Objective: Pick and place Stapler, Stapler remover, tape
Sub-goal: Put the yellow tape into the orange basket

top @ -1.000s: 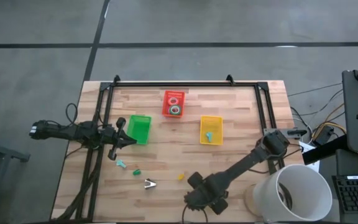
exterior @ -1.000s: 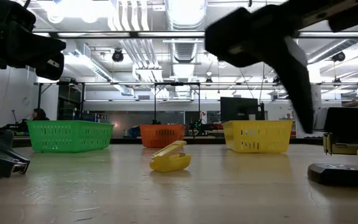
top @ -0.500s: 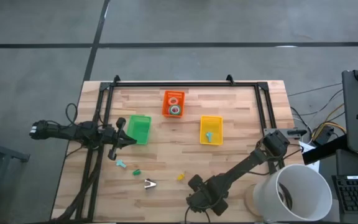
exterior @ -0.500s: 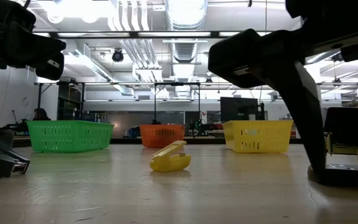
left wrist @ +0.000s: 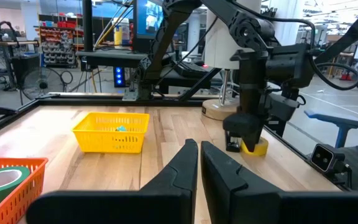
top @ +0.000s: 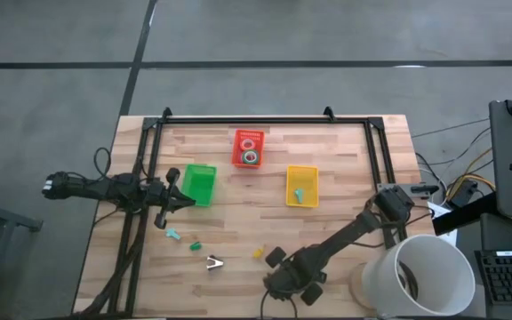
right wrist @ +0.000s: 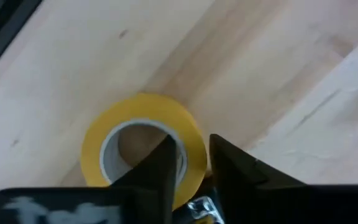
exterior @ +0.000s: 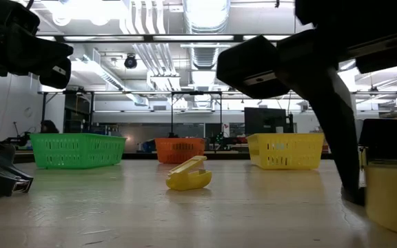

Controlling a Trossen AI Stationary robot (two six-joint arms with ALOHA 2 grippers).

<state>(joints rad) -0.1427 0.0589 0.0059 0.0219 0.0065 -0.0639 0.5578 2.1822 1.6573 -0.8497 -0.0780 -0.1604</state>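
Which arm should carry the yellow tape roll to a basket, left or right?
Right. The right gripper already pinches the yellow tape roll's wall near the table's front edge, while the left gripper, shut and empty, waits beside the green basket.

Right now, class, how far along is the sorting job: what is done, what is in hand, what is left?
Done: two tape rolls lie in the red basket, and a teal piece lies in the yellow basket. In hand: the right gripper is shut on the yellow tape. Left: small loose pieces lie on the table near the waiting left gripper; whether the stapler remover is among them cannot be made out.
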